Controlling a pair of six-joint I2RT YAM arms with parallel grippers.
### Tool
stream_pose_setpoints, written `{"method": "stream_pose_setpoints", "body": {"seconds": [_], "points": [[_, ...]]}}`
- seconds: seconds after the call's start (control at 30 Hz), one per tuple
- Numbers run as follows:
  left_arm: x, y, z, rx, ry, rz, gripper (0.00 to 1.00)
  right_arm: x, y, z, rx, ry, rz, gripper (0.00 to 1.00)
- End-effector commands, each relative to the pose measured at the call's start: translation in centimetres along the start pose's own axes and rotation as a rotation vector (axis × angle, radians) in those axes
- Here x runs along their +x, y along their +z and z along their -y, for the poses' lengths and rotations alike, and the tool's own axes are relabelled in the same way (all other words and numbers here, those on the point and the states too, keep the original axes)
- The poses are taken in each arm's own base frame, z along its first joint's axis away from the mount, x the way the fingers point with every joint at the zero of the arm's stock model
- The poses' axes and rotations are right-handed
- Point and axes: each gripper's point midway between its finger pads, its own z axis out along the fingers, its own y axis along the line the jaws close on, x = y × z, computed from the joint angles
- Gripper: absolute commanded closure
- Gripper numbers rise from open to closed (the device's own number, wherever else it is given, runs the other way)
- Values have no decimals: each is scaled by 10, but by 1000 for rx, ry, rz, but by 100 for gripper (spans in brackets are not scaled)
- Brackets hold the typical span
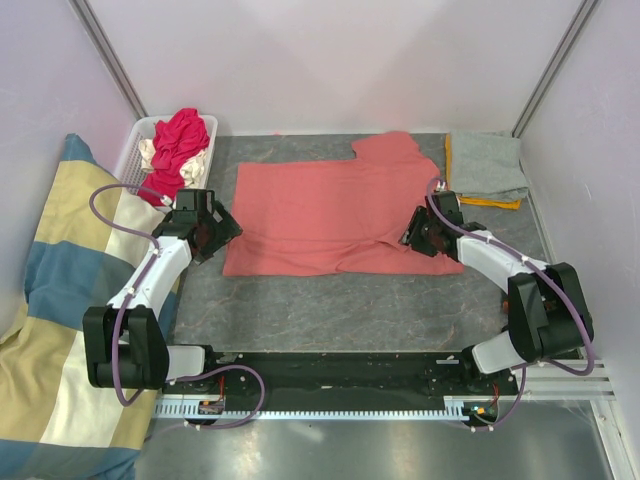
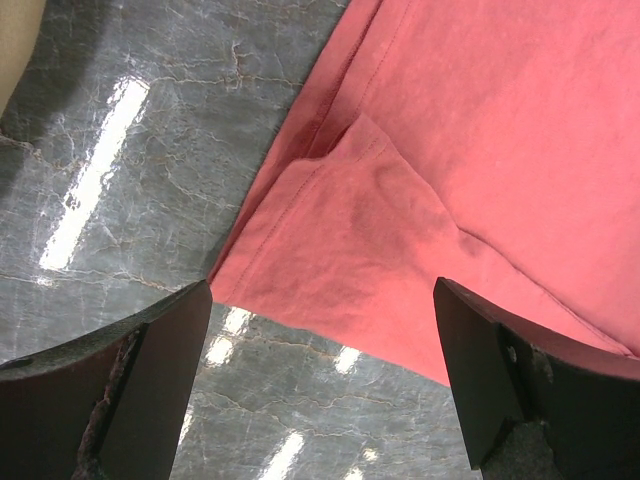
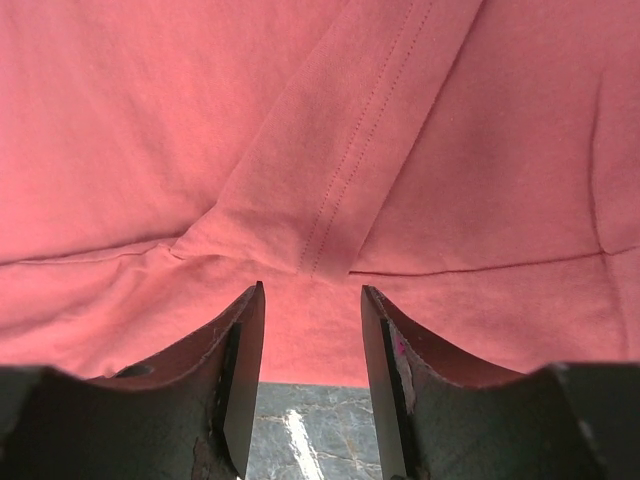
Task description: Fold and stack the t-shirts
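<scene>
Closest to the lens, the right gripper (image 3: 312, 300) holds its two dark fingers part-way apart, clamping nothing I can see. Salmon cloth lies just past the tips, and a sliver of the grey marbled table (image 3: 300, 430) shows in the gap.

The salmon-pink cotton t-shirt (image 1: 330, 215) lies spread flat mid-table, its long axis running left to right between the arms (one sleeve juts out at the far right). Each near corner lies directly under an arm, so neither arm is clearly the nearer. The right gripper sits over the near-right corner. The left gripper (image 2: 322, 300), jaws spread wide and empty, hangs over the near-left corner.

At the far right lies a folded grey t-shirt (image 1: 487, 165) on an orange t-shirt (image 1: 500, 203), probably the start of the stack.

Only the top view gives this layout. The left wrist view adds a tucked triangular flap at its corner, and the right wrist view a double-stitched band crossing the cloth.
</scene>
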Motion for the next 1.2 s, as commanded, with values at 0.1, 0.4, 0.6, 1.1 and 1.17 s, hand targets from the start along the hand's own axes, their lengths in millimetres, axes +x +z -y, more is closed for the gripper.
{"method": "stream_pose_setpoints", "body": {"seconds": [0.1, 0.4, 0.6, 1.1, 1.17], "points": [[-5, -5, 1, 15, 34, 22, 0, 2, 12, -2, -7, 12, 9, 52], [-1, -4, -4, 0, 38, 18, 0, 6, 20, 1, 1, 12, -2, 60], [-1, -3, -5, -4, 37, 15, 0, 9, 24, 3, 7, 11, -9, 60], [0, -3, -6, -9, 40, 17, 0, 10, 29, 2, -4, 6, -14, 100], [0, -3, -6, -9, 37, 16, 0, 8, 26, -5, -26, 2, -16, 100]]}}
